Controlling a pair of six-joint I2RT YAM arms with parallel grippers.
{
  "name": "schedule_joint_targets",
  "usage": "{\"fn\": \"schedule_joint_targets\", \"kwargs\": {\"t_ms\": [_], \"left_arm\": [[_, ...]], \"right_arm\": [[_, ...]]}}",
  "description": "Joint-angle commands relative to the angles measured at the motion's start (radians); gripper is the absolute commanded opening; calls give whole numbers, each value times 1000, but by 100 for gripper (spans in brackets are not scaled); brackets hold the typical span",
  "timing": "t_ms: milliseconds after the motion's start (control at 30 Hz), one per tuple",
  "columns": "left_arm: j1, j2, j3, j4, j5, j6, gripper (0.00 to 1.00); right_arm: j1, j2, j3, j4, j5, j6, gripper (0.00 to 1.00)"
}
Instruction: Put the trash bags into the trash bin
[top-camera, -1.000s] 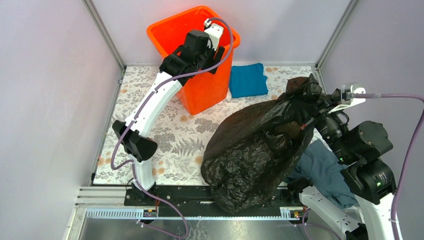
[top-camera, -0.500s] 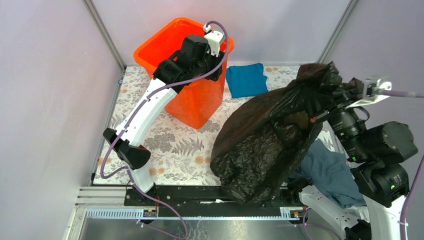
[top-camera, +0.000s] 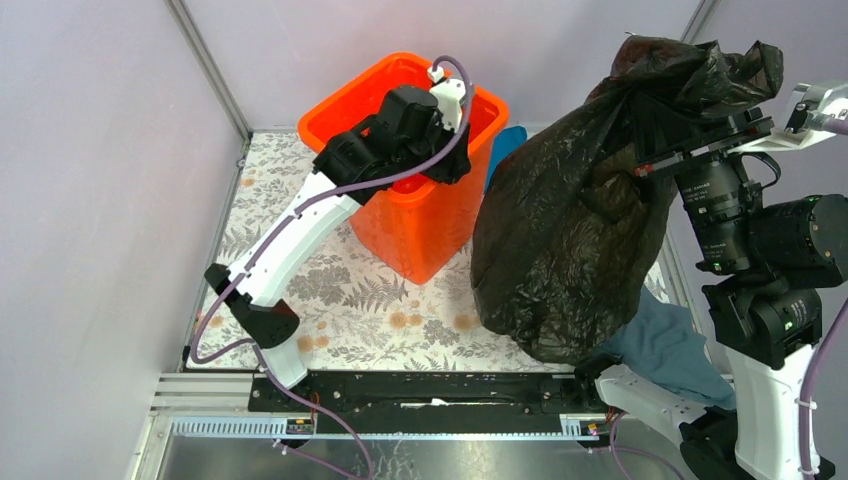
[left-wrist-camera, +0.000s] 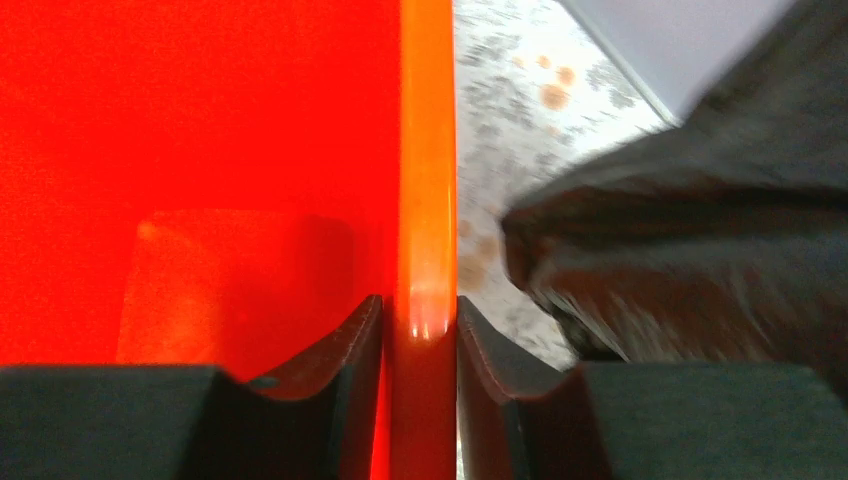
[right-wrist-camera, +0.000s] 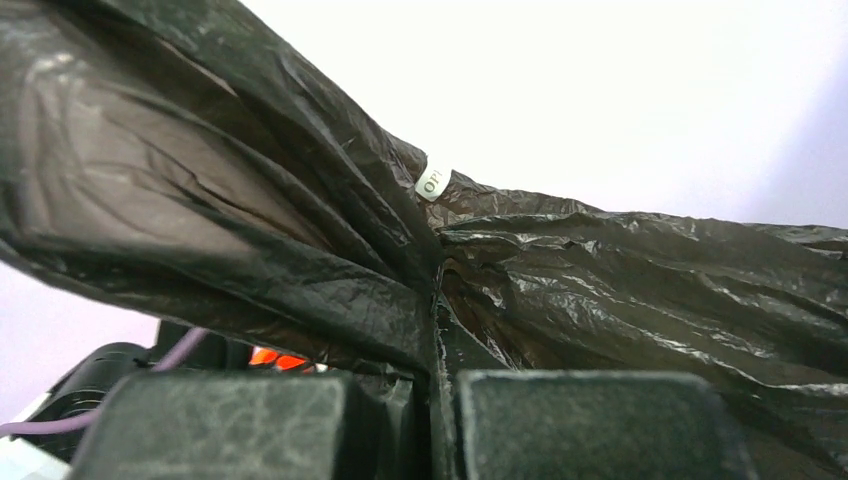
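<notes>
The tall orange trash bin (top-camera: 425, 225) stands tilted at the back middle of the mat. My left gripper (top-camera: 455, 165) is shut on its right rim (left-wrist-camera: 428, 200), one finger inside and one outside. My right gripper (top-camera: 660, 125) is shut on the gathered top of the big black trash bag (top-camera: 570, 235) and holds it high at the right, the bag hanging down beside the bin. In the right wrist view the bag film (right-wrist-camera: 300, 250) is pinched between the jaws. The bag also shows blurred in the left wrist view (left-wrist-camera: 690, 230).
A bright blue cloth (top-camera: 500, 150) lies behind the bin, mostly hidden. A grey-blue cloth (top-camera: 670, 350) lies at the near right under the bag. The floral mat (top-camera: 350, 300) has grey walls at left, back and right.
My right gripper has lifted the black bag up and back, off the mat. My left gripper has dragged the bin to the right and pulled it towards the front.
</notes>
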Motion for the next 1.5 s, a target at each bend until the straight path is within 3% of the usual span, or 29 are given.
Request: {"fn": "schedule_joint_targets", "kwargs": {"t_ms": [0, 33, 133, 200, 367, 500, 633, 767, 867, 1033, 1367, 1467], "left_arm": [[-1, -124, 80, 78, 163, -162, 49], [-2, -134, 82, 85, 181, -169, 64], [-2, -171, 80, 99, 195, -176, 91], [-1, -208, 60, 121, 220, -179, 99], [-19, -364, -142, 349, 446, -262, 99], [-192, -506, -450, 587, 445, -296, 99], [-415, -536, -615, 603, 131, -228, 99], [-625, -501, -694, 575, -275, -192, 99], [-649, -493, -803, 646, -370, -291, 99], [-650, -493, -1033, 927, -324, -407, 99], [-648, -403, -1168, 1395, -383, -395, 99], [-647, -354, -1146, 1450, -395, -383, 99]], "right_arm": [[5, -8, 41, 81, 69, -57, 0], [6, -11, 41, 89, 76, -60, 0], [6, -18, 40, 99, 103, -56, 0], [6, -18, 44, 99, 120, -40, 0], [5, -25, 47, 115, 148, -11, 0], [5, -38, 43, 153, 165, -3, 0], [6, -42, 63, 174, 165, 2, 0], [6, -49, 86, 182, 166, 15, 0], [6, -65, 91, 201, 163, 18, 0], [6, -91, 109, 211, 161, 18, 0], [6, -152, 67, 223, 105, 64, 0], [6, -169, 56, 210, 89, 74, 0]]}}
